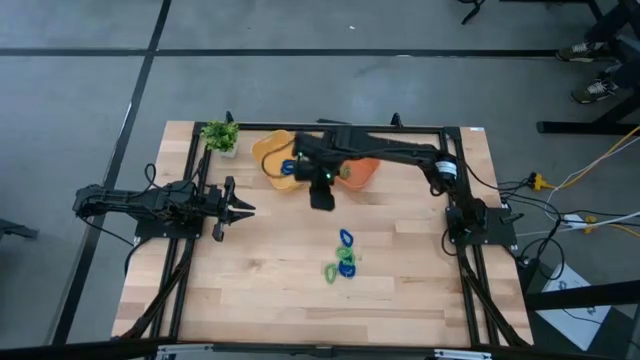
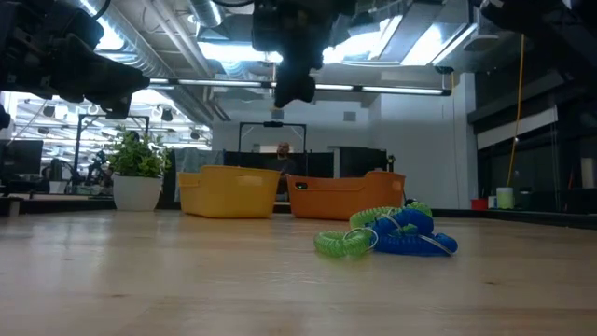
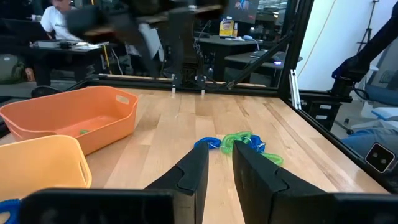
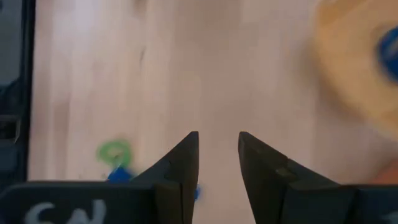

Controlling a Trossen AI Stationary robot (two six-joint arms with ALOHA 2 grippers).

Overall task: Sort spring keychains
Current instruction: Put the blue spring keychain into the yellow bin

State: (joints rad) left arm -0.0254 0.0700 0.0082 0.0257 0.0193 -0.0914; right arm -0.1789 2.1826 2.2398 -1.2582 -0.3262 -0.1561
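Observation:
A small heap of blue and green spring keychains [image 1: 345, 256] lies on the wooden table, near the middle front; in the low view the heap [image 2: 392, 231] rests flat on the boards. One blue keychain [image 1: 288, 167] lies in the yellow tray [image 1: 272, 152]. Beside that tray stands the orange tray [image 1: 366, 172], with a small green piece [image 3: 83, 131] on its floor. My right gripper [image 1: 322, 196] hangs open above the table just in front of the trays, pointing steeply down, with nothing between its fingers [image 4: 218, 142]. My left gripper [image 1: 244, 208] waits level at the table's left, fingers slightly apart and holding nothing.
A potted green plant [image 1: 220, 135] stands at the far left corner, beside the yellow tray. Black frame rails [image 1: 190, 180] run along the table's left, right and far sides. Bare wood lies between the trays and the heap.

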